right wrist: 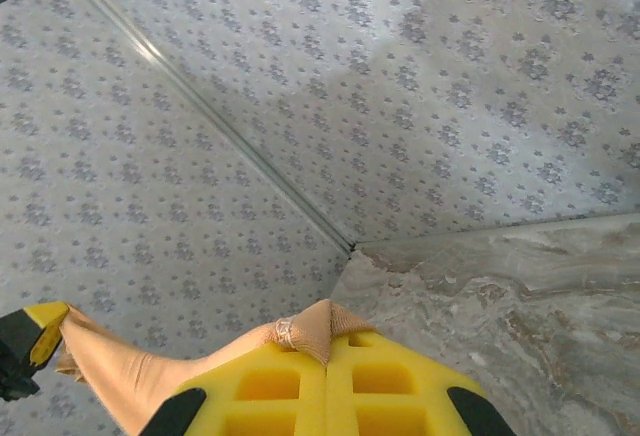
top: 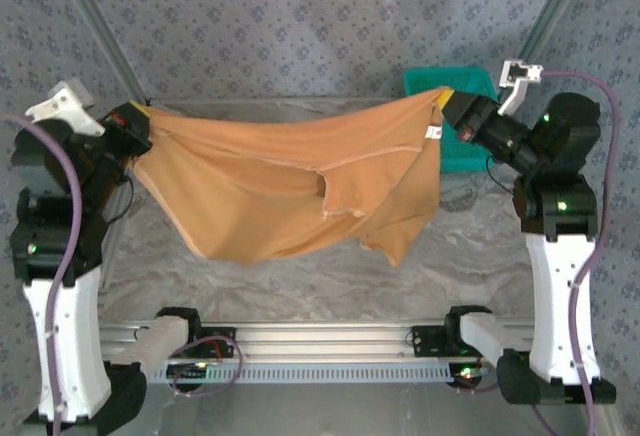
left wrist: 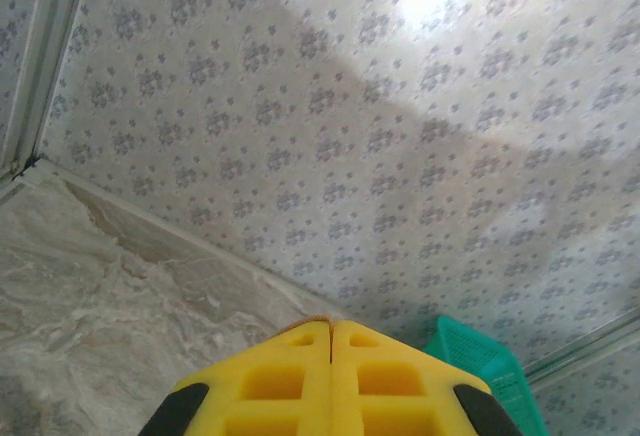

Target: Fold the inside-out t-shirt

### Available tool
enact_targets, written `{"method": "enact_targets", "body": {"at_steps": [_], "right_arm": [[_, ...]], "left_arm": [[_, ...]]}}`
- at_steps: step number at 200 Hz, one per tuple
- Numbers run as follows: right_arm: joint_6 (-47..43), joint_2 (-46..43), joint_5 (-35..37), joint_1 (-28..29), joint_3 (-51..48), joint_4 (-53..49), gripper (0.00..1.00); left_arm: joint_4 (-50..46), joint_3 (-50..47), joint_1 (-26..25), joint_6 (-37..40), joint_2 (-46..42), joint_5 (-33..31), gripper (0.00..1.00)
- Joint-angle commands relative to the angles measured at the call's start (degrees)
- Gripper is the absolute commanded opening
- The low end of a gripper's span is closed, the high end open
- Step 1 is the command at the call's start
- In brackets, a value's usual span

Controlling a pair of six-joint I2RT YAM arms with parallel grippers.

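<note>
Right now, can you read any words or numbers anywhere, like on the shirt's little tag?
No text can be read anywhere.
The white label on the t-shirt: too small and blurred to read.
The wall: a flower pattern, no writing.

One shirt point(top: 290, 191), with one white label point(top: 433, 133) on it. One basket point(top: 462, 78). One tabletop point(top: 300, 286). Two arms: left arm point(top: 60, 286) and right arm point(top: 555, 276). Two claws, one per arm: left claw point(top: 146, 114) and right claw point(top: 446, 98). Two purple cables: left cable point(top: 72, 206) and right cable point(top: 607, 126).
</note>
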Motion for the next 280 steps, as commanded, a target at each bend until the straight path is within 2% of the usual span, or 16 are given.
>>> {"method": "enact_targets", "body": {"at_steps": [1, 32, 53, 56, 62, 74, 83, 87, 106, 128, 140, 164, 197, 231, 261, 280], "right_arm": [[-0.15, 7.58, 3.57, 0.83, -3.69, 3.01, 0.0], [-0.04, 20.49, 10.02, 4.74, -6.82, 3.74, 0.03], [1.1, 32.25, 12.46, 7.02, -3.4, -0.3, 0.28], [1.23, 34.08, 12.52, 7.2, -2.21, -1.07, 0.31], [1.43, 37.54, 13.16, 7.43, 0.36, -3.42, 0.39], [1.27, 42.78, 15.26, 8.08, 4.94, -7.12, 0.51], [0.64, 44.94, 17.77, 8.61, 6.95, -8.83, 0.59], [0.25, 45.44, 18.83, 8.94, 7.39, -9.59, 0.61], [-1.14, 45.29, 20.49, 10.13, 6.45, -12.02, 0.61], [-3.73, 41.64, 20.45, 13.41, -0.83, -10.51, 0.51], [-4.83, 38.91, 21.09, 16.32, -6.32, -9.63, 0.47], [-4.42, 34.97, 23.42, 21.88, -15.64, -7.72, 0.47], [-2.05, 34.02, 24.01, 28.71, -24.5, -4.39, 0.49], [0.96, 37.38, 24.77, 32.93, -25.82, -2.72, 0.51], [1.55, 39.89, 24.96, 33.63, -23.84, -1.79, 0.49], [1.77, 41.47, 24.73, 33.72, -21.72, -2.21, 0.43]], "left_arm": [[2.99, -4.33, 0.5, 3.35, 7.13, -1.35, 0.0], [5.03, -10.15, 1.8, 5.14, 22.57, 0.87, 0.0], [4.97, -9.89, 3.26, 5.14, 35.4, 2.93, 0.0], [4.97, -9.43, 3.45, 5.07, 37.22, 3.05, 0.07], [4.96, -8.58, 3.79, 4.77, 40.18, 3.12, 0.28], [4.97, -6.36, 4.25, 4.38, 45.06, 2.97, 0.58], [4.2, -4.92, 4.23, 4.05, 47.4, 1.77, 0.7], [3.74, -4.58, 4.22, 3.93, 48.0, 1.62, 0.73], [2.89, -6.0, 4.11, 3.61, 47.43, 2.85, 0.73], [4.96, -14.44, 3.55, 2.15, 41.3, 6.44, 0.7], [9.11, -20.94, 3.09, 0.84, 36.54, 9.64, 0.68], [15.22, -33.82, 1.75, -1.47, 27.22, 13.89, 0.68], [16.08, -43.09, 1.61, -2.0, 19.68, 13.77, 0.67], [15.79, -47.08, 1.87, -1.46, 16.84, 12.43, 0.67], [16.08, -48.02, 1.88, -1.45, 16.95, 13.35, 0.66], [15.99, -48.36, 1.83, -1.4, 16.93, 13.5, 0.66]]}}
